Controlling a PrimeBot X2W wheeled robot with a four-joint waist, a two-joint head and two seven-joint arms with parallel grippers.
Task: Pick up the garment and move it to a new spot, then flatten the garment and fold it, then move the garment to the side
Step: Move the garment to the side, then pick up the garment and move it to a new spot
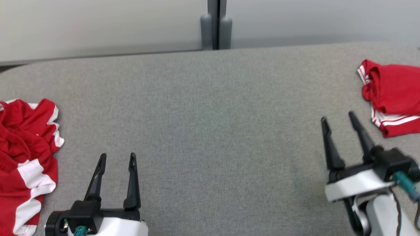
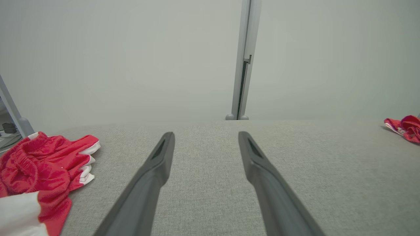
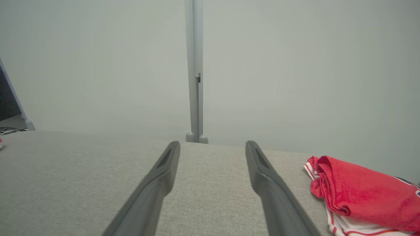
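Office-like, partition panels (image 1: pixel 98 26), grey table (image 1: pixel 210 131)

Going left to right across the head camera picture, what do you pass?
Crumpled red and white garment, left gripper with two dark fingers, grey partition post at the back, right gripper, folded red garment with white stripes.

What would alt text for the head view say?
A folded red garment lies at the right edge of the grey table, a crumpled red-and-white garment at its left. The left claw and right claw, both open and empty, hover between them.
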